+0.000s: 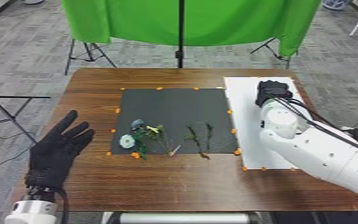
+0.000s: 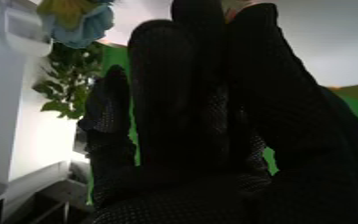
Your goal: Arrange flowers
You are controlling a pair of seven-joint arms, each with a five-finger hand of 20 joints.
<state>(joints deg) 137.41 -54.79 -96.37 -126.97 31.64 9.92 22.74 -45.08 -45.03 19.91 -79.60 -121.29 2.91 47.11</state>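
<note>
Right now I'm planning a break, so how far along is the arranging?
Some of it looks done: the white flower and thin stems lie loose on the dark mat. A blue flower and leaves appear by the right hand, but whether it holds them is unclear. Everything on the mat seems already placed.

Head view: indoor light quite even, moderately bright, its source cannot be told. White sheet (image 1: 255, 125) brightest area on worktop (image 1: 175, 192), dark mat (image 1: 162, 107) gives back little light. Soft sheen on worktop wood. Green cloth (image 1: 122, 20) has gentle shading in folds. Left hand (image 1: 51, 160) and right hand (image 1: 275, 92) very dark, little detail inside black.

Right wrist view: strong contrast, light comes from behind fingers (image 2: 162, 95), these almost silhouette, faint mesh texture visible. Beside them, white patch with glare, detail washed out. Leaves (image 2: 64, 75) partly in shade.
</note>
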